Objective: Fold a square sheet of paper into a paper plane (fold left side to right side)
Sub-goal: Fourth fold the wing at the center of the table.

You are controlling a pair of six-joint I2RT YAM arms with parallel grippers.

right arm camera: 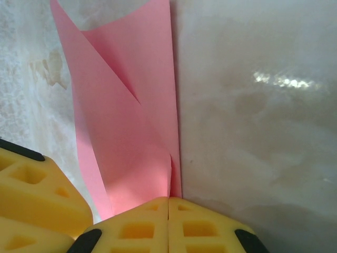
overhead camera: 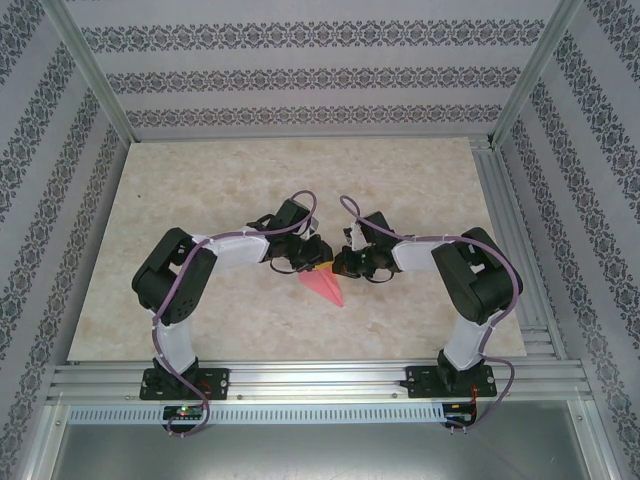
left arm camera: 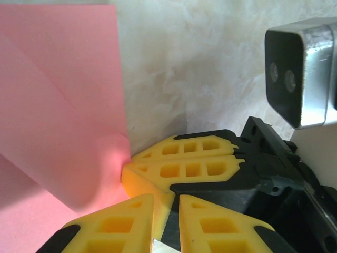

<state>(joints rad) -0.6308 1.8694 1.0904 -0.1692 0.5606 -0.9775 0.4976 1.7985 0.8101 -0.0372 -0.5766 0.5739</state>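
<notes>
The pinkish-red sheet of paper (overhead camera: 327, 288) lies folded into a narrow pointed shape on the table, its tip toward the near right. Both grippers meet at its far end. My right gripper (overhead camera: 341, 266) is shut on the paper's edge; in the right wrist view its closed tips (right arm camera: 168, 201) pinch the layers where the long straight edge of the paper (right arm camera: 131, 132) ends. In the left wrist view my left gripper (left arm camera: 166, 204) stands with a narrow gap between its jaws, one finger (left arm camera: 110, 226) resting over the paper (left arm camera: 63, 105). The right gripper's closed fingertips (left arm camera: 129, 166) touch the paper just ahead.
The marble-patterned table (overhead camera: 300, 180) stretches free behind and beside the arms. An aluminium rail (overhead camera: 320, 380) runs along the near edge, and patterned walls close in three sides. The right wrist's silver camera housing (left arm camera: 300, 74) hangs close to my left fingers.
</notes>
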